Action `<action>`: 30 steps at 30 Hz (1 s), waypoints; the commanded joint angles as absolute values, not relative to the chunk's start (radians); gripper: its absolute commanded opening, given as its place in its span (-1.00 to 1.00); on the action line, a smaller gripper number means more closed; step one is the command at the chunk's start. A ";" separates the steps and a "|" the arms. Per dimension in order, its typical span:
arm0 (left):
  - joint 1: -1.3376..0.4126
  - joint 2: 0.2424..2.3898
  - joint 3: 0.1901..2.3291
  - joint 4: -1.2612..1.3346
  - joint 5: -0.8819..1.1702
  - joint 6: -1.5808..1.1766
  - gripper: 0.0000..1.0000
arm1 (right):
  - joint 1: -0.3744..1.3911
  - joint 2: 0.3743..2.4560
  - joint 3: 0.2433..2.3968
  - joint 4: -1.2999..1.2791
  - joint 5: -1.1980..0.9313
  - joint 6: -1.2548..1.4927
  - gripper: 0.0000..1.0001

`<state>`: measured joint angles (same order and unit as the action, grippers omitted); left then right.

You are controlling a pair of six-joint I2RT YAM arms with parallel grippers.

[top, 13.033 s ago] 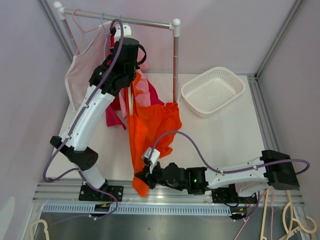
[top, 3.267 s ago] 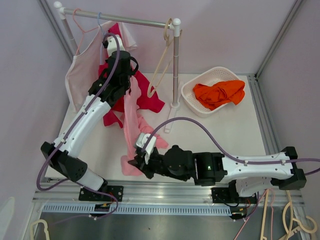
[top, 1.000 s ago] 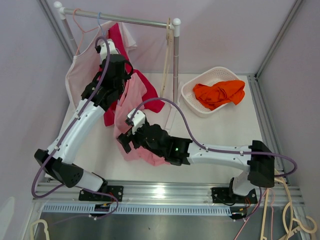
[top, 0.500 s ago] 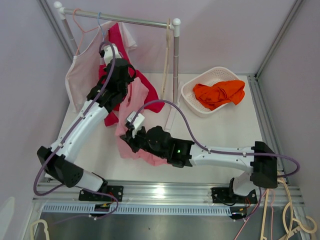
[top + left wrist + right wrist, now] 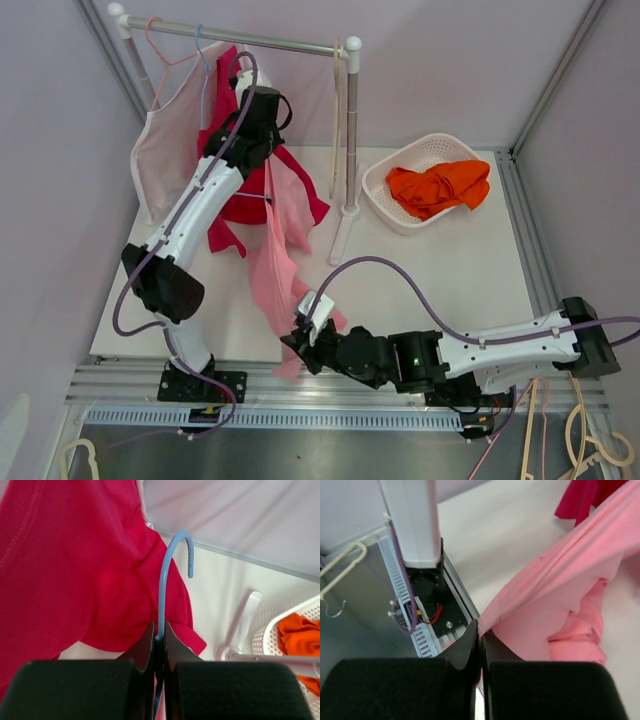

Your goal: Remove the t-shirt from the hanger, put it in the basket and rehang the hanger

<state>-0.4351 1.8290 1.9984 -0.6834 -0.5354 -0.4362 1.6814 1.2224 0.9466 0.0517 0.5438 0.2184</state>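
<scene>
Pink t-shirt [image 5: 275, 265] stretches from the blue hanger [image 5: 165, 570], steadied by the clamped left pincer [image 5: 159, 628], to the right pincer [image 5: 480, 628], closed on its hem to drag it off; seemingly not yet free.

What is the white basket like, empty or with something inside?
Not empty. The white basket has a crumpled orange shirt lying inside it, covering much of its bottom.

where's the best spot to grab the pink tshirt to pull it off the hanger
Its lower hem, from the near side: the pink t-shirt hangs stretched from the blue hanger in the left hand, so that edge trails toward the right hand, which is shut on it.
</scene>
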 commanded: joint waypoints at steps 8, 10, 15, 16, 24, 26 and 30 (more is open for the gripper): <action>-0.402 1.367 1.748 -0.659 -0.307 -0.531 -0.99 | 1.354 1.276 1.071 -0.041 0.465 0.233 -1.00; -0.406 1.227 1.631 -0.667 -0.279 -0.540 -0.99 | 1.281 1.302 1.115 -0.031 0.450 0.229 -1.00; -0.433 0.984 1.484 -0.683 -0.284 -0.515 -0.99 | 1.074 1.446 1.311 -0.098 0.446 0.181 -1.00; -0.433 0.945 1.429 -0.681 -0.293 -0.517 -0.99 | 1.057 1.462 1.389 -0.153 0.459 0.183 -1.00; -0.433 0.698 1.269 -0.621 -0.580 -0.511 -0.99 | 1.106 1.244 1.482 -0.313 0.509 0.219 -1.00; -0.433 0.683 1.215 -0.585 -0.595 -0.506 -0.99 | 1.216 1.126 1.491 -0.349 0.569 0.215 -1.00; -0.433 0.725 1.197 -0.557 -0.559 -0.505 -0.99 | 1.311 1.062 1.552 -0.527 0.669 0.238 -1.00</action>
